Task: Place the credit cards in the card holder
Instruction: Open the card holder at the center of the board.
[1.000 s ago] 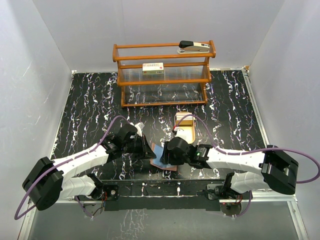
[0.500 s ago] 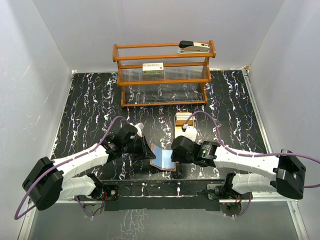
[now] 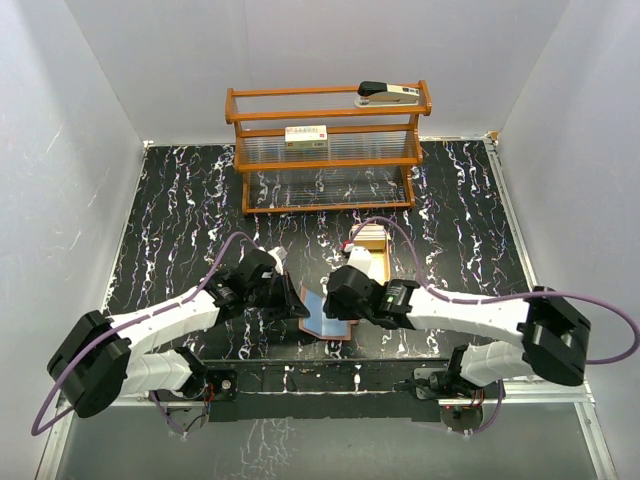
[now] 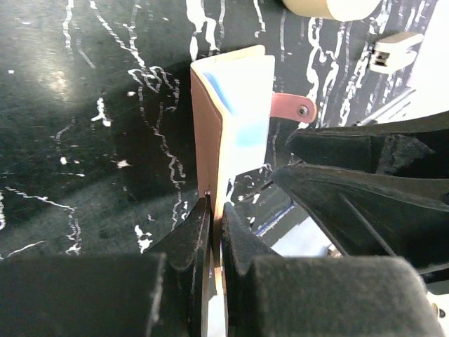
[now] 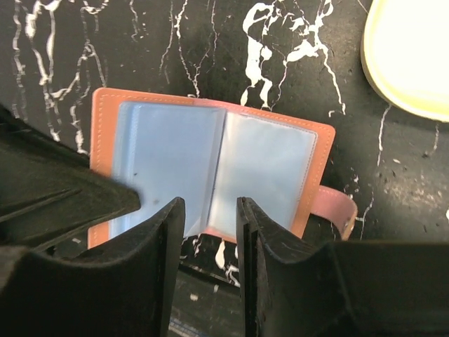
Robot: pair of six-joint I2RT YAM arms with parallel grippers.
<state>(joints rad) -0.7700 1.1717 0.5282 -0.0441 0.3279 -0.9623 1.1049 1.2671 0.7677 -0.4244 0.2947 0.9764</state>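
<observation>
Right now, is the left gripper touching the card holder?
Touching. The left wrist view shows the left gripper pinched shut on the near edge of the card holder, both fingers pressed against its brown cover with no gap.

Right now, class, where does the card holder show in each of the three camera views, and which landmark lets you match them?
Top external: the card holder sits low in the centre of the picture.
Left wrist: it is in the centre, seen edge-on.
Right wrist: it is in the centre, lying open.
Shared landmark: the pale tray just beyond it.
</observation>
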